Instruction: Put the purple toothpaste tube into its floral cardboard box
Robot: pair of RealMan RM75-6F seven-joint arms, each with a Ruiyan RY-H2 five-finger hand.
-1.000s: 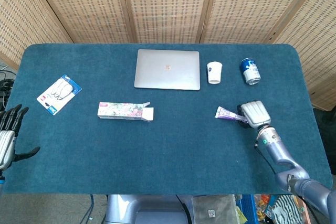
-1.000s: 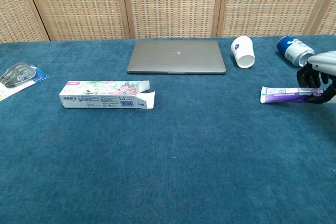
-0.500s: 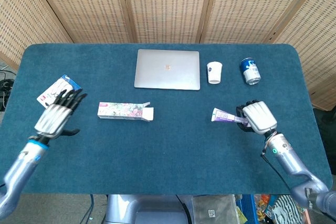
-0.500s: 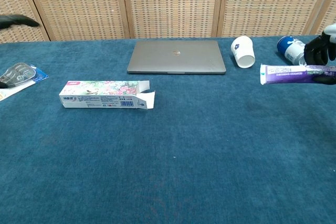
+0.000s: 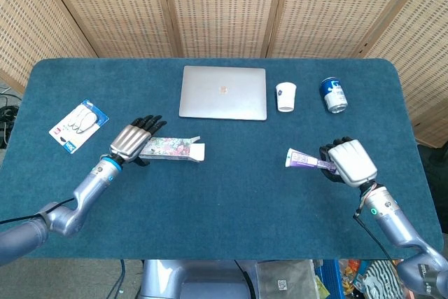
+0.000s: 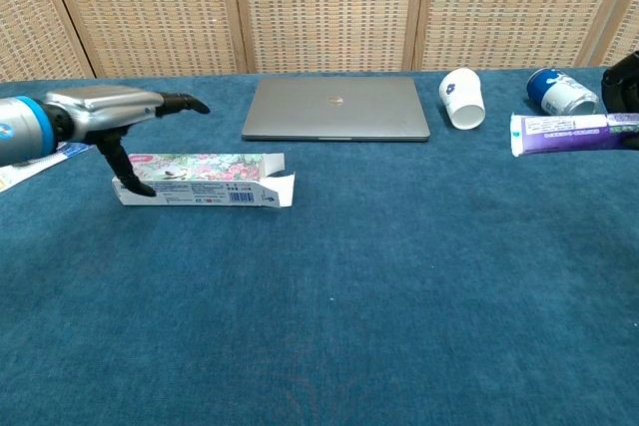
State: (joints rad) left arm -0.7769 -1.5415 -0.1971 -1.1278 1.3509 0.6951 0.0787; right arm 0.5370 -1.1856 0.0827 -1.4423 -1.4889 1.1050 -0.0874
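The floral cardboard box (image 5: 172, 148) (image 6: 205, 180) lies on its side left of the table's middle, its end flaps open toward the right. My left hand (image 5: 134, 142) (image 6: 115, 119) hovers over the box's left end with fingers spread, the thumb reaching down at the box's front edge. It holds nothing. My right hand (image 5: 348, 161) (image 6: 624, 77) grips the purple toothpaste tube (image 5: 306, 160) (image 6: 569, 133) at the right side, lifted off the cloth and lying level, its flat end pointing left.
A closed grey laptop (image 5: 224, 92) lies at the back centre. A white paper cup (image 5: 285, 96) and a blue can (image 5: 334, 94) lie to its right. A blister pack (image 5: 78, 125) sits at the far left. Blue cloth (image 5: 231, 201) covers the table.
My left hand has swung in from the left to the box's left end. The right hand has raised the tube a little and drawn it slightly right.
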